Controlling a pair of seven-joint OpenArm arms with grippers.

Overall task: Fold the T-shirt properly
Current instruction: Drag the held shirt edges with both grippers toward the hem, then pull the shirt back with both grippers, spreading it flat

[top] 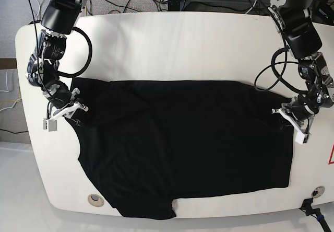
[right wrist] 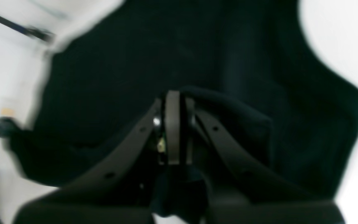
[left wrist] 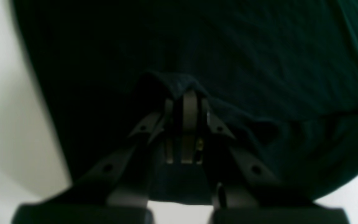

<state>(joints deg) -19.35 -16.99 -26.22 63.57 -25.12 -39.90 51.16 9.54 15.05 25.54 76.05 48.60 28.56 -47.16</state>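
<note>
Lying spread on the white tabletop [top: 172, 49], the black T-shirt [top: 188, 143] is pinched at opposite edges by the closed left end effector [left wrist: 186, 93] and the closed right end effector [right wrist: 174, 93].

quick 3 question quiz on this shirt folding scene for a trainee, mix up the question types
1. True or false: both pincers are shut on fabric of the black T-shirt.
2. Multiple choice: the T-shirt lies on a) a white table, b) a wooden bench, c) a grey mat.
3. In the base view, where does the left pincer grip, and where the right pincer?

Key
1. True; each wrist view shows cloth bunched between closed jaws.
2. a
3. The left pincer holds the shirt's right-hand edge, the right pincer its left-hand edge.
</note>
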